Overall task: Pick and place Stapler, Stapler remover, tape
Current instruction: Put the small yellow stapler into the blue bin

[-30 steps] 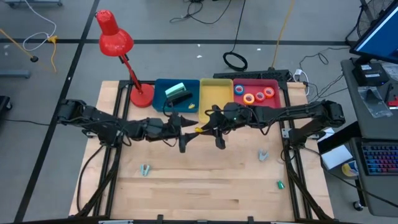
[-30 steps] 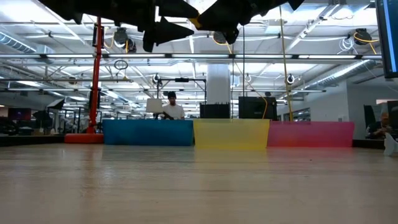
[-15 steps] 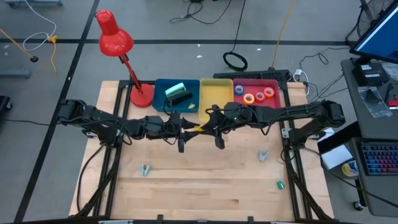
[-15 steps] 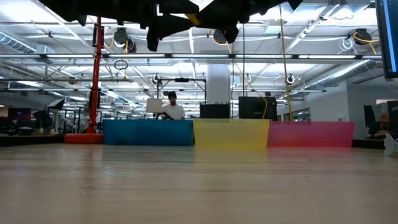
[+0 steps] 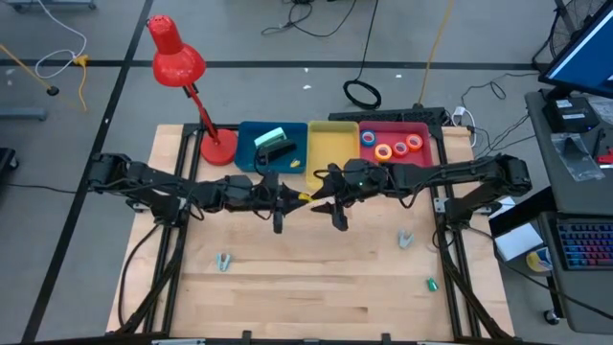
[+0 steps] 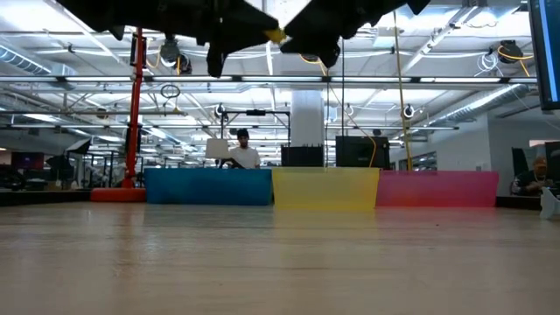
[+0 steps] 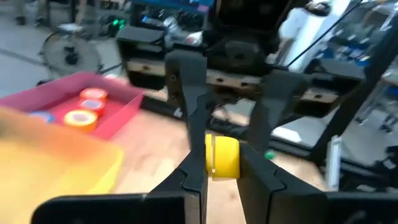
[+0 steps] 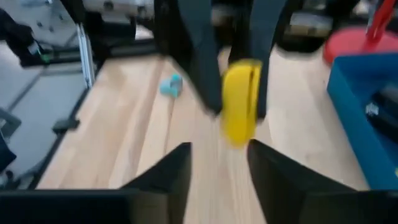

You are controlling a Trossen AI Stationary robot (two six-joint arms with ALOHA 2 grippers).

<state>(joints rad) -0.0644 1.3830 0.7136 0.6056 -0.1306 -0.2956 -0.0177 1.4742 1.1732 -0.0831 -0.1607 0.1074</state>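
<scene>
Wooden table (image 5: 316, 287), pale planks, in an open workshop with ceiling lights and cables on a grey floor. Blue bin (image 5: 273, 146), yellow bin (image 5: 331, 142) and red bin (image 5: 395, 140) line the far edge beside a red desk lamp (image 5: 178, 57). A person (image 6: 242, 150) sits beyond. Mid-table, raised, left gripper (image 7: 216, 163) is clamped on the yellow stapler remover (image 7: 222, 157); right gripper (image 8: 217, 163) faces it, fingers parted, apart from the remover.
</scene>
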